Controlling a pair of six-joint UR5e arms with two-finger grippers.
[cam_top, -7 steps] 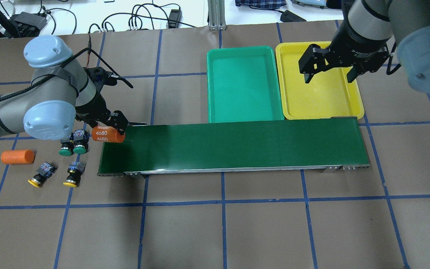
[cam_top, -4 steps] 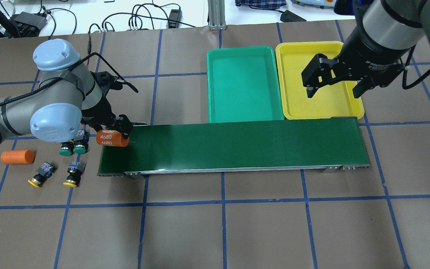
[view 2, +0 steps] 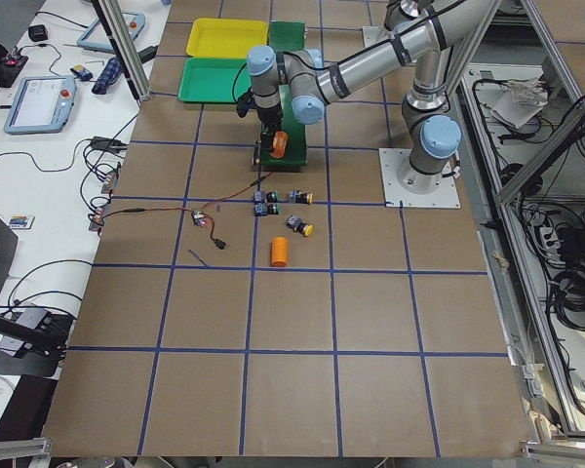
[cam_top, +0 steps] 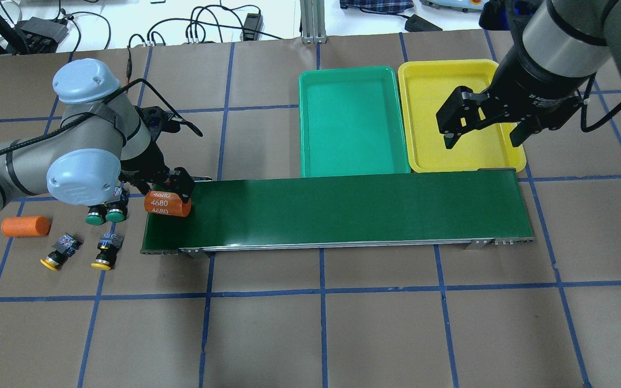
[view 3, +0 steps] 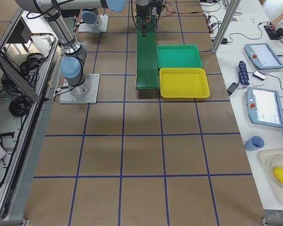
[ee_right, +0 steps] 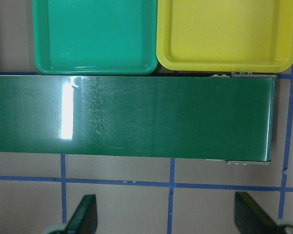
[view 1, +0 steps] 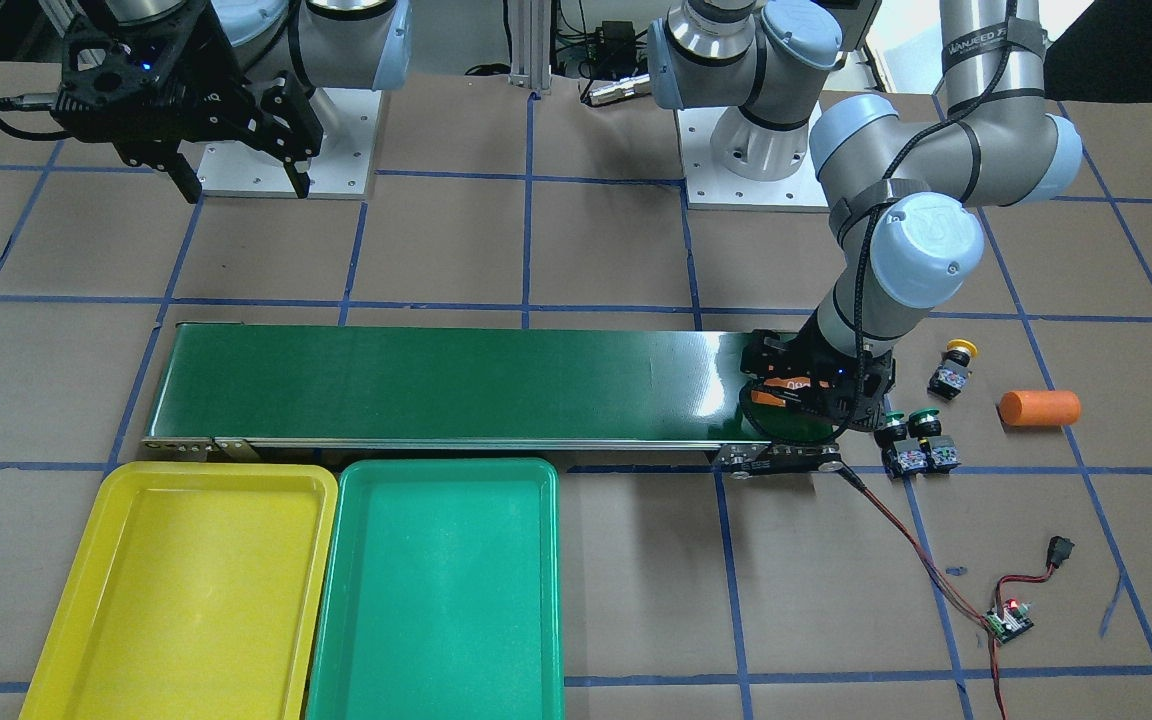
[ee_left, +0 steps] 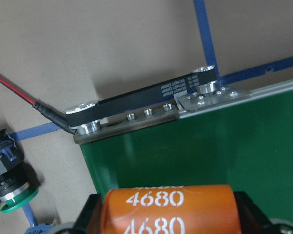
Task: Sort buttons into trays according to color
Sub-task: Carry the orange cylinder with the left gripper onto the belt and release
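Note:
Two green buttons (cam_top: 105,216) lie side by side just left of the belt's end, and two yellow buttons (cam_top: 54,258) (cam_top: 104,260) lie nearer the front. My left gripper (cam_top: 168,198) is opening around an orange cylinder marked 4680 (ee_left: 168,209) over the left end of the dark-green conveyor belt (cam_top: 343,210). The green tray (cam_top: 349,121) and the yellow tray (cam_top: 429,153) sit behind the belt's right half, both with nothing in them. My right gripper (cam_top: 482,141) hangs open high above the belt's right half, holding nothing.
A second orange cylinder (cam_top: 26,226) lies on the table left of the buttons. A red-and-black wire runs from the belt's end to a small controller board (view 1: 1008,618). Cables and boxes lie beyond the table's far edge.
My left gripper has carried the orange cylinder a little rightward, onto the belt's left end. My right gripper has shifted frontward, away from the yellow tray, staying open.

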